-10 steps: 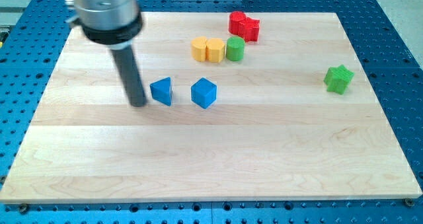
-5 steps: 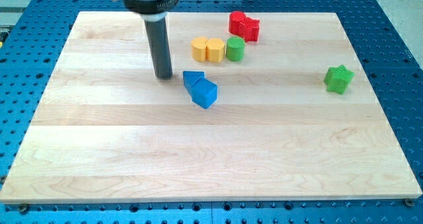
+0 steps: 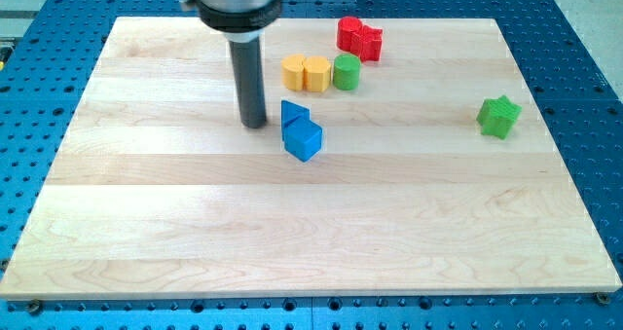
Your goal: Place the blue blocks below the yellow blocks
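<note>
Pale wooden board (image 3: pixel 146 233) (plank seams visible), blue perforated table (image 3: pixel 584 9) around.

I see two blue blocks pressed together on the tabletop (image 3: pixel 146 223), a little toward the view's top from its middle. The blue triangular block (image 3: pixel 293 113) sits at about 11 o'clock from the blue cube (image 3: pixel 304 139), the two touching, with the cube turned so one corner faces the view's bottom. At 12 o'clock from the pair lie two yellow blocks, side by side and touching: the yellow rounded block (image 3: pixel 294 72) at the view's left and the yellow hexagonal block (image 3: pixel 316 74) at its right. The blue pair lies near the yellow pair but apart from it, with bare wood between them.
</note>
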`<state>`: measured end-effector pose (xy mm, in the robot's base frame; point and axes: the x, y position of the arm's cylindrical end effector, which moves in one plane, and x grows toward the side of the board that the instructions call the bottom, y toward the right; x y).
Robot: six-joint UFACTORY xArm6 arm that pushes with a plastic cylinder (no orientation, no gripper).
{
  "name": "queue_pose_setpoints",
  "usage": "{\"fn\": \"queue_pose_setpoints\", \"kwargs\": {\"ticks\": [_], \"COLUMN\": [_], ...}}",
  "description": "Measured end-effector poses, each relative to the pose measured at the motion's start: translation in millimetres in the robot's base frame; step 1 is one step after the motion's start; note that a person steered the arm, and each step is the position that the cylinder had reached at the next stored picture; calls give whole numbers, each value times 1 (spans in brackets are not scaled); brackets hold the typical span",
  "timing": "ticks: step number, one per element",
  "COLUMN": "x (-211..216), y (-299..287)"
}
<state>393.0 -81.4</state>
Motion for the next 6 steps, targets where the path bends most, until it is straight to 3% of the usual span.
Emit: {"fn": "queue_pose_setpoints", "kwargs": {"ticks": [1,2,5,6], "x": [-31,-29,28,25], "y": [4,48,50,51]}}
